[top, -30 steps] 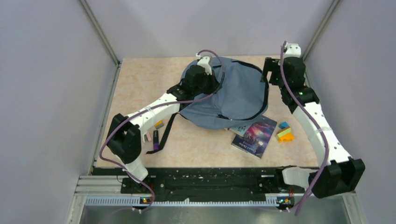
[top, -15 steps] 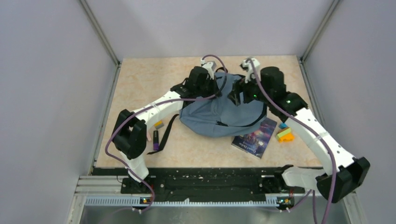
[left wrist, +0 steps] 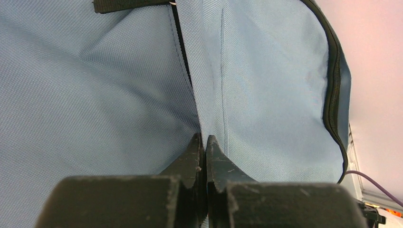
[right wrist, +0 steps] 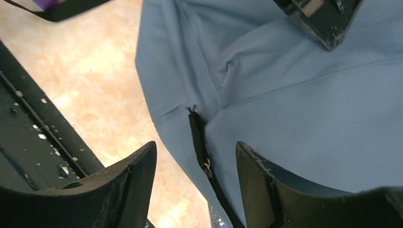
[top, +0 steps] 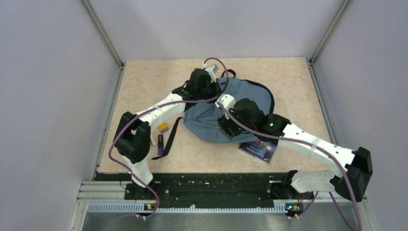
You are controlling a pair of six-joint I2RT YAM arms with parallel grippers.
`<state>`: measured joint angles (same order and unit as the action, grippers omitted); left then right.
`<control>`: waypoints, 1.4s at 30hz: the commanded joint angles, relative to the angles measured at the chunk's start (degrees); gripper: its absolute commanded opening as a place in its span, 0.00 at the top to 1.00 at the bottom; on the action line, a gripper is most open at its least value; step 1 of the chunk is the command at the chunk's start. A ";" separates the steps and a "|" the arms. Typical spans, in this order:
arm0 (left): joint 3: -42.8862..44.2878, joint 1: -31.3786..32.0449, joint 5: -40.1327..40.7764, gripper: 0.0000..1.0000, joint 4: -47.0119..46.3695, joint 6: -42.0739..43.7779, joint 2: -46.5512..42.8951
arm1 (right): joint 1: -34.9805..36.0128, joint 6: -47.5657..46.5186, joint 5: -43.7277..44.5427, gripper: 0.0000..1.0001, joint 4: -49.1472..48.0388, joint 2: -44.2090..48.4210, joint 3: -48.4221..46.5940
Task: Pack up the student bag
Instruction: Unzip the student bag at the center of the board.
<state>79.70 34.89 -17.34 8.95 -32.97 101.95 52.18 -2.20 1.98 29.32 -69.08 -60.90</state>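
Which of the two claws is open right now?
The right claw, jaws apart over the black zipper of the student bag. The left claw is shut, pinching the bag's fabric.

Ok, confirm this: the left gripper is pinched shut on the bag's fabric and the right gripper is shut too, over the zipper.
One slip: the right gripper is open, not shut, over the zipper of the student bag; the right wrist view shows its jaws spread apart. The left gripper is pinched shut on the fabric.

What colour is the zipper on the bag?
The zipper is black, on the grey-blue bag. Left wrist view shows it best.
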 commanded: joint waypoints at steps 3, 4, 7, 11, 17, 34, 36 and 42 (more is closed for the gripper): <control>0.63 -0.03 -2.98 1.00 -6.75 -1.19 -1.76 | 2.11 -0.66 6.77 0.40 -3.56 -1.39 0.39; 0.64 -0.03 -3.04 1.00 -6.73 -1.29 -1.69 | 2.67 -0.76 7.45 0.40 -3.70 -2.02 0.35; 0.75 -0.06 -3.16 1.00 -6.51 -1.32 -1.78 | 3.89 -0.75 10.50 0.40 -4.51 -3.88 0.35; 1.05 0.01 -2.84 1.00 -5.73 -0.79 -1.77 | 4.75 -0.08 13.10 0.46 -5.30 -5.77 0.65; 1.35 -0.09 -2.76 1.00 -5.32 -0.62 -1.48 | 5.64 0.70 13.98 0.51 -5.13 -7.93 0.27; 2.00 -0.14 -1.87 1.00 -4.33 -0.08 -1.57 | 8.11 5.18 22.67 0.81 -4.48 -9.35 1.40; 1.88 -0.10 -1.45 1.00 -4.51 -0.08 -1.74 | 8.07 5.65 23.65 0.89 -4.50 -8.84 1.61; 2.22 -0.31 -1.51 1.00 -4.96 0.48 -1.82 | 8.11 7.15 28.62 1.00 -5.71 -6.50 3.36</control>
<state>79.68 34.89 -17.93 9.06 -33.01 101.95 59.59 3.18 25.17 25.04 -78.61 -58.61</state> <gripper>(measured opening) 0.017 0.010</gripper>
